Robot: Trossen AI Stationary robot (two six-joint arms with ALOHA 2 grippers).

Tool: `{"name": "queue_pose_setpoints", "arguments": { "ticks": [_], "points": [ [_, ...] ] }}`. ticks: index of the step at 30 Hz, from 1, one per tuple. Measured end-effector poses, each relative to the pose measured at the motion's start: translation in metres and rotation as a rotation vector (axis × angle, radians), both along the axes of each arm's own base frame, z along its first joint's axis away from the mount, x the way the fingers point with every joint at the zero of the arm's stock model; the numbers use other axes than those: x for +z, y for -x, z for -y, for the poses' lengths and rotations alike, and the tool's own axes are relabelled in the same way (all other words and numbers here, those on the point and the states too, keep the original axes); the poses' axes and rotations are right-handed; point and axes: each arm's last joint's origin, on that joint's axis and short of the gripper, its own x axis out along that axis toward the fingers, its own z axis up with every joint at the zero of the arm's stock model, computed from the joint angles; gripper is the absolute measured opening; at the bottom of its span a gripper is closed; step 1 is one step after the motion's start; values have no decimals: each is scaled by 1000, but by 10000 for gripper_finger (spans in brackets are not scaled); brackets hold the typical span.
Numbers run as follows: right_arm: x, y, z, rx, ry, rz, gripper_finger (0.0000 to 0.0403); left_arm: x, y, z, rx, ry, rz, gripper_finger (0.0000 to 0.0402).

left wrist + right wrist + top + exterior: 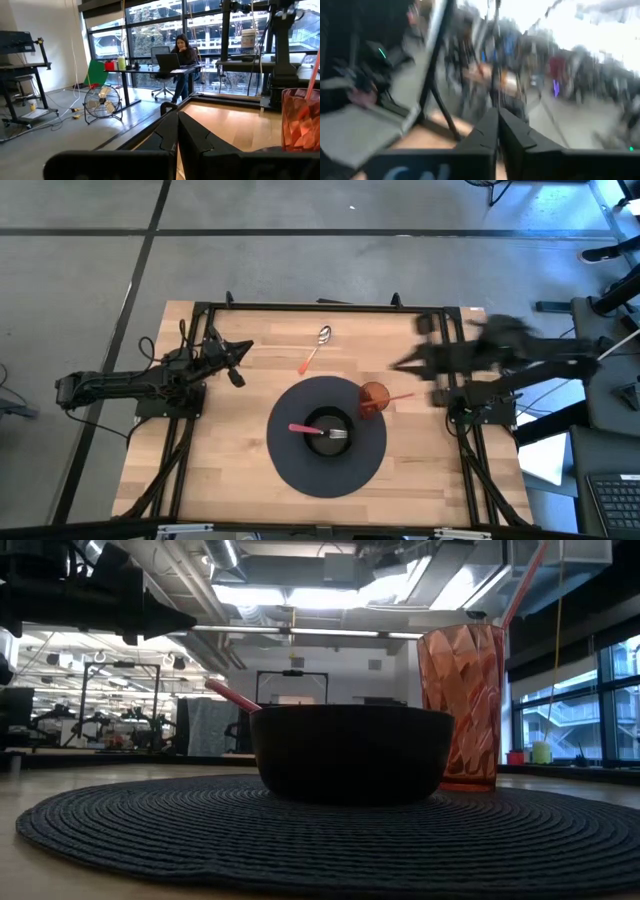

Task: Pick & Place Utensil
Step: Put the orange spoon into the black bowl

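Fork, pink-handled, lies in black bowl; silver tines showing.

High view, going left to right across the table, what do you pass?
Left gripper → spoon → bowl → cup → right gripper

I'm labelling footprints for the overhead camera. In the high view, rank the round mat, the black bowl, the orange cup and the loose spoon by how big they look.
Largest to smallest in the high view:
1. Round mat
2. Black bowl
3. Loose spoon: longer than the cup is wide but very thin, so its order against the cup is unsure
4. Orange cup
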Motion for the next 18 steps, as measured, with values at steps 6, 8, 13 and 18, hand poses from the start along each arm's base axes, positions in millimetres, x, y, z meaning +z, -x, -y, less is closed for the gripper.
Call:
{"name": "queue_pose_setpoints", "arguments": {
  "ticks": [6,8,13,18],
  "points": [
    [-47,71,11,-10,-92,199,7,0,0,0,1,-7,-9,5],
    [-69,86,13,-7,-115,251,4,0,0,0,1,-7,-8,5],
    [-119,107,17,-10,-163,307,6,0,0,0,18,-7,-10,2],
    [-150,118,18,2,-170,341,3,0,1,-1,61,-2,-9,4]
  ]
}}
